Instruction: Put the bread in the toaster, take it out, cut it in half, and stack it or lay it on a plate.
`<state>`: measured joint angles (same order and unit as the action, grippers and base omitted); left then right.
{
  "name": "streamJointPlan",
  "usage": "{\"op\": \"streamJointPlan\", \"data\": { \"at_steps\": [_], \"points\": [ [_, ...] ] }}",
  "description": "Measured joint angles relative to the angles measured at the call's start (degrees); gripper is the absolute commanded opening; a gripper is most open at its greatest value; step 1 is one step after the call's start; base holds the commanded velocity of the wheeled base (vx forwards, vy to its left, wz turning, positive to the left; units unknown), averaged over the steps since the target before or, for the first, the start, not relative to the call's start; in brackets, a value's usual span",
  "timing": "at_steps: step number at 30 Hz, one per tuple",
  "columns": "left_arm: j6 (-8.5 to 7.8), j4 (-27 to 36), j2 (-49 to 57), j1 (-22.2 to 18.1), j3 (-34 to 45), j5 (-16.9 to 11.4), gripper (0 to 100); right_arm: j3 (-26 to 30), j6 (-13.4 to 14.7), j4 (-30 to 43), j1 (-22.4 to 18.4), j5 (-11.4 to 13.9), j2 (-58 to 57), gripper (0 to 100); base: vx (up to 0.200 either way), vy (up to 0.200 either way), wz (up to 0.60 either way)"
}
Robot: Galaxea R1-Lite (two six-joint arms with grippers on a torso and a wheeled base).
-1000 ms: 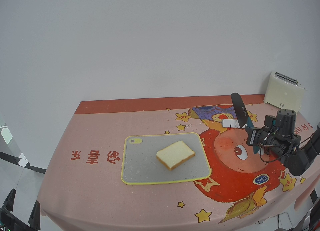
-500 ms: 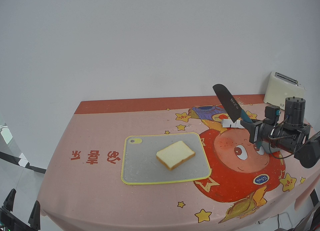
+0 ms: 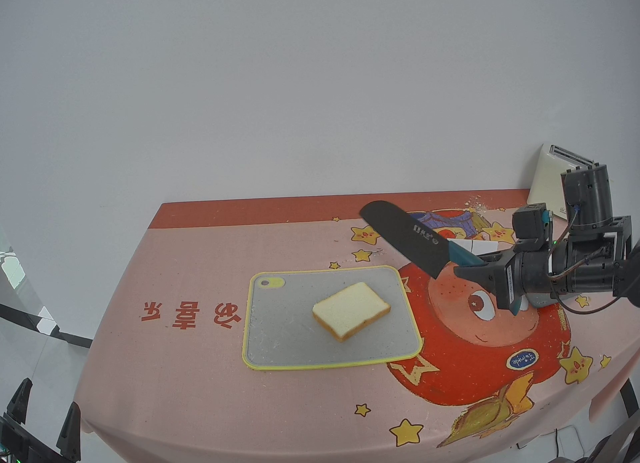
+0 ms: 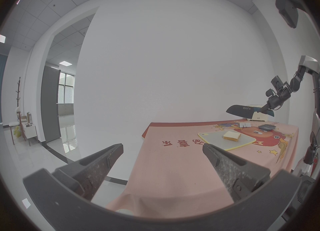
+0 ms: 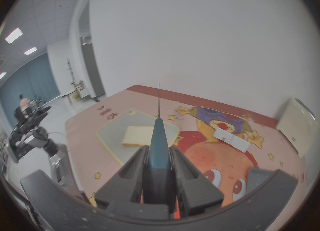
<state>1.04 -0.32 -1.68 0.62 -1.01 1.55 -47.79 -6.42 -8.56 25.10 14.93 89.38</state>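
A slice of bread (image 3: 351,310) lies flat on the grey cutting board (image 3: 280,327) with a yellow rim, mid-table. My right gripper (image 3: 490,269) is shut on the teal handle of a black-bladed knife (image 3: 409,238), held in the air to the right of the board, blade pointing toward the wall side above the board's far right corner. In the right wrist view the knife (image 5: 158,138) runs edge-on between the fingers (image 5: 133,171), over the bread (image 5: 138,135). The cream toaster (image 3: 557,181) stands at the far right corner. My left gripper (image 4: 163,161) hangs open off the table's left end.
A small white block (image 3: 483,247) lies on the tablecloth near the toaster. The patterned pink tablecloth (image 3: 187,364) covers the whole table, with bare room left of and in front of the board. A white wall stands close behind the table.
My right gripper has risen and turned, swinging the knife blade from upright to leaning left toward the board. The bread and board have stayed put.
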Motion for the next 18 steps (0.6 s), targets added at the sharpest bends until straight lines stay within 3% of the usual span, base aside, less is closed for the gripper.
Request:
{"op": "streamJointPlan", "data": {
  "at_steps": [8, 12, 18],
  "points": [
    [-0.15, 0.0, 0.0, 0.0, 0.0, -0.1, 100, -0.7, -3.6, 1.3, 3.9, 7.6, -1.1, 0, 0.0, 0.0, 0.0],
    [-0.28, 0.0, 0.0, 0.0, 0.0, 0.0, 100, 0.8, -6.0, 1.5, 4.0, 8.0, -1.1, 0, 0.0, 0.0, 0.0],
    [-0.39, 0.0, 0.0, 0.0, 0.0, -0.1, 100, 3.9, -7.5, 1.5, 1.2, 8.1, -1.3, 0, 0.0, 0.0, 0.0]
  ]
}}
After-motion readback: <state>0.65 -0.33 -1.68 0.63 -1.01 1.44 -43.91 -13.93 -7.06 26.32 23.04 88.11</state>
